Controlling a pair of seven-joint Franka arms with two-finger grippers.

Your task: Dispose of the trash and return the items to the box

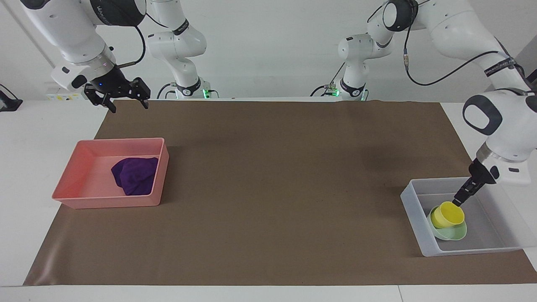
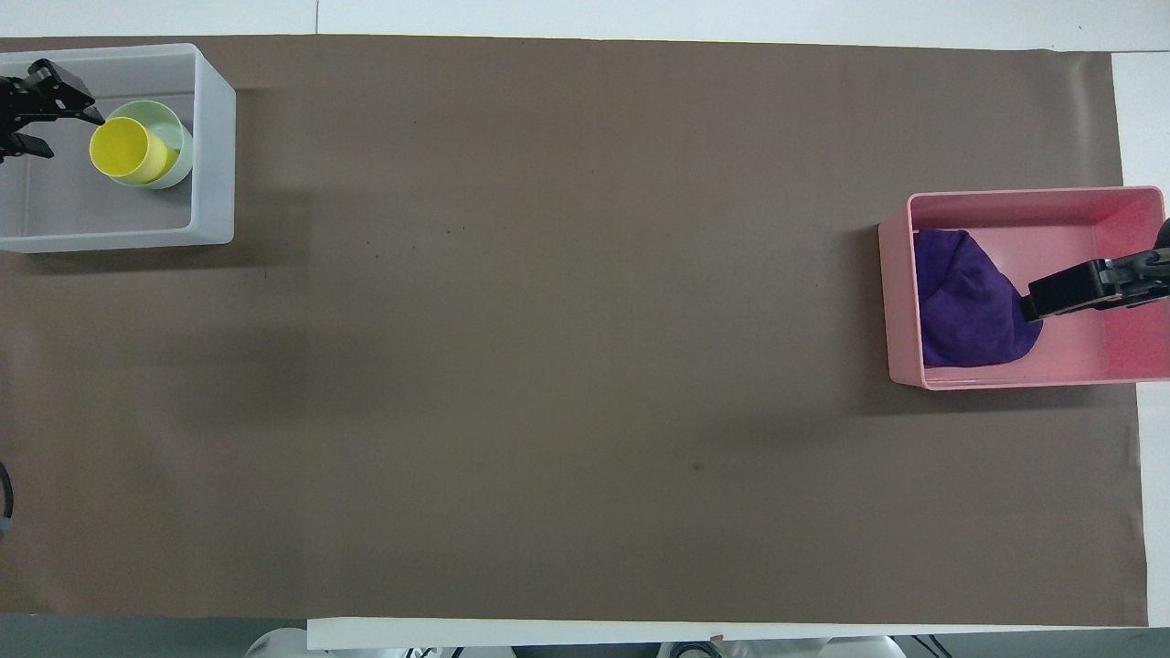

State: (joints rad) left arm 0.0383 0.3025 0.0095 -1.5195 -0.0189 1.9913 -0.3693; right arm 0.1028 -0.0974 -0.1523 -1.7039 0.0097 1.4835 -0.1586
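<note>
The yellow cup (image 1: 448,214) (image 2: 128,146) stands, slightly tilted, in the mint-green bowl (image 1: 457,234) (image 2: 180,151) inside the translucent box (image 1: 414,212) (image 2: 212,155) at the left arm's end of the table. My left gripper (image 1: 458,200) (image 2: 66,130) is open just above the cup's rim, holding nothing. The purple cloth (image 1: 135,175) (image 2: 964,302) lies in the pink tray (image 1: 105,203) (image 2: 1005,379) at the right arm's end. My right gripper (image 1: 129,105) is open and empty, raised well above the tray; one of its fingers (image 2: 1065,294) shows in the overhead view.
A brown mat (image 1: 272,188) covers most of the table, with the box and the pink tray at its two ends. White table (image 1: 37,138) shows around the mat.
</note>
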